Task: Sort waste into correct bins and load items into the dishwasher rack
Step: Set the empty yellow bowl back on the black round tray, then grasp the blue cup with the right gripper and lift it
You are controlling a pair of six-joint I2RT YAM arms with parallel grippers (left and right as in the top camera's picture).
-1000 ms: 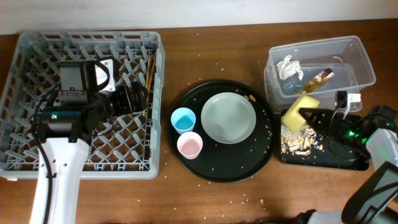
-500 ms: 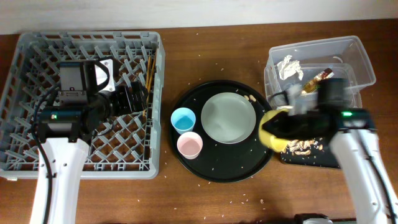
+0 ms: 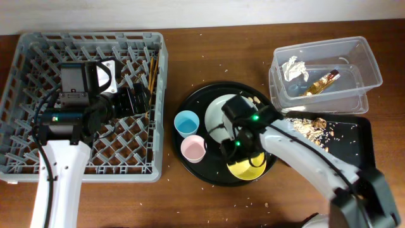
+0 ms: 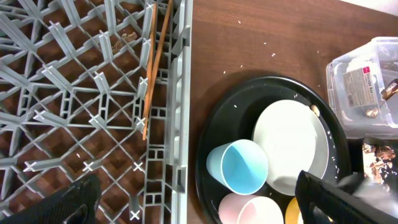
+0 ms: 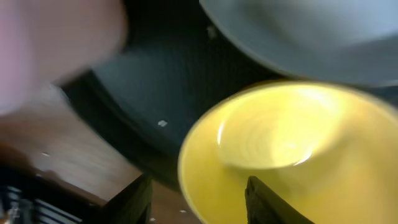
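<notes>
The waste looked sorted: the crumpled white napkin (image 3: pixel 293 67) and the brown-and-gold wrapper (image 3: pixel 323 82) lay in the clear tub (image 3: pixel 370 63), and the crumbly food scraps (image 3: pixel 310 126) sat in the shallow black tray (image 3: pixel 361 145). Loading had barely begun, judging by the dishwasher rack (image 3: pixel 25 63), which held only chopsticks (image 3: pixel 152 73). The plate (image 4: pixel 292 146), blue cup (image 4: pixel 239 168) and pink cup (image 3: pixel 193 148) remained on the round black tray (image 3: pixel 190 107). The right hand (image 3: pixel 243 152) was releasing the yellow bowl (image 3: pixel 245 167) there (blurred wrist view), while the left hand (image 4: pixel 199 202) hung spread wide over the rack.

Dishwashing test bench, rack (image 3: pixel 82 104), wooden table (image 3: pixel 215 57)
</notes>
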